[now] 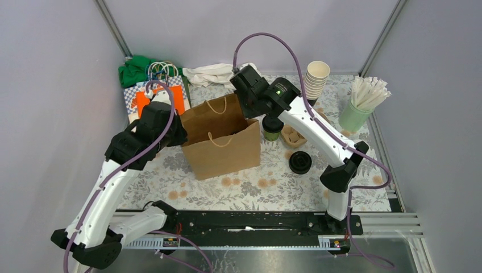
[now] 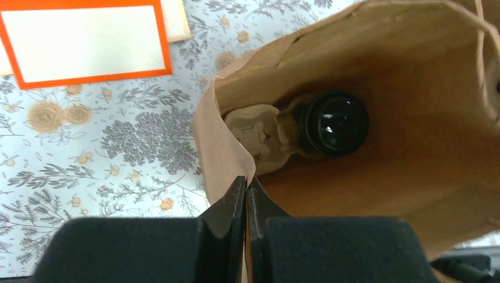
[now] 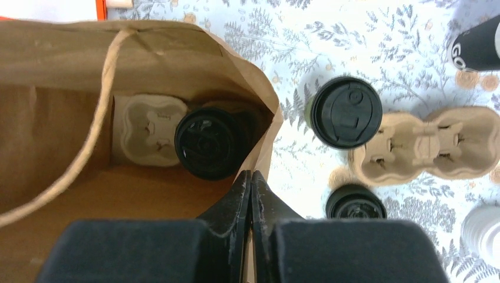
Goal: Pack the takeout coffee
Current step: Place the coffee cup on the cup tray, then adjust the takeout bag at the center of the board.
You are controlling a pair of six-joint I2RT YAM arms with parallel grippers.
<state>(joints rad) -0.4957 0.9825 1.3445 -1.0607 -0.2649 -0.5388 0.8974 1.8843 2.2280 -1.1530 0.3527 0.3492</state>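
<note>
Evidently the brown paper bag (image 1: 227,151) stands upright mid-counter (image 1: 273,190) with its mouth spread from both sides, which I judge keeps it open for loading. On its floor lies a pulp carrier (image 2: 259,132) with one lidded coffee cup (image 2: 337,122) seated in it, while a second lidded cup (image 3: 346,112) stands outside on the counter, just beside an empty carrier (image 3: 424,144). The left gripper (image 2: 246,184) has its jaws pinched tight on the bag's left rim, and the right gripper (image 3: 251,177) has its jaws likewise closed on the right rim's paper; neither holds a cup.
</note>
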